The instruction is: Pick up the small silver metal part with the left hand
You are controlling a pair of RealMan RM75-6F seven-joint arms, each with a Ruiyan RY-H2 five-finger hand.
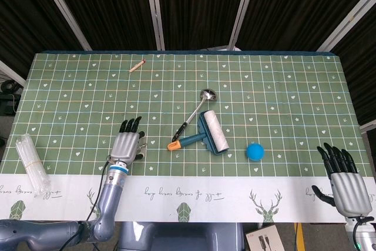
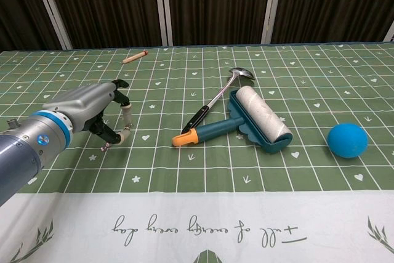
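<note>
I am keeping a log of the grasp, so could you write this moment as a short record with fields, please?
left hand: raised above the cloth, pinching the small silver metal part
right hand: at the near right edge, fingers apart, holding nothing
lint roller: lying mid-table
ladle: beside the roller
blue ball: right of the roller
stage: part seems lifted

Metal part [image 2: 108, 146] mostly hidden under left robot hand [image 2: 92, 114]
</note>
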